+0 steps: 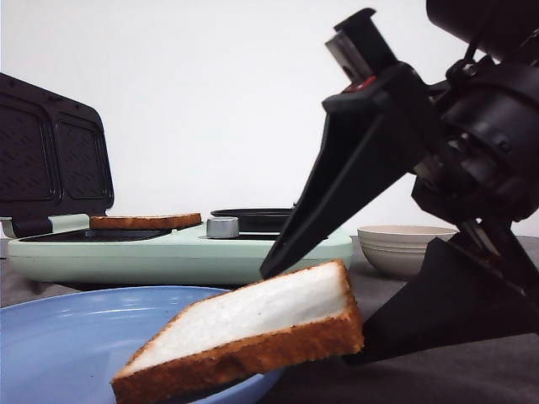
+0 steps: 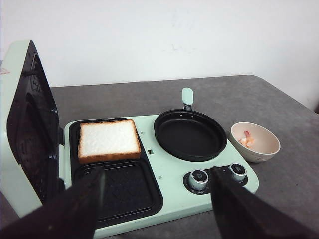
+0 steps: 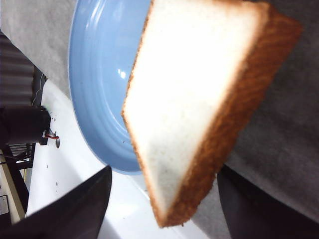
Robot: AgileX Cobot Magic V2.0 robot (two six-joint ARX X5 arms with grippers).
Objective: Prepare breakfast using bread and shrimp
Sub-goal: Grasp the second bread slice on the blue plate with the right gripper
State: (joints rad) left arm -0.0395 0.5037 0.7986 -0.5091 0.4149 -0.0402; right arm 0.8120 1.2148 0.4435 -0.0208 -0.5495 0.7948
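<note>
One slice of bread lies tilted, its low corner on the blue plate and its other end raised. My right gripper is open, and its fingers straddle that raised corner. One finger stands clear of the slice. The other is close against the crust. A second slice of bread lies in the far well of the mint sandwich maker. My left gripper hangs open and empty above the maker's front. The shrimp sits in a beige bowl to the right of the maker.
The sandwich maker's lid stands open on the left. Its near well holds nothing. A round black pan sits on its right half, with two knobs in front. The blue plate reaches the table's front edge.
</note>
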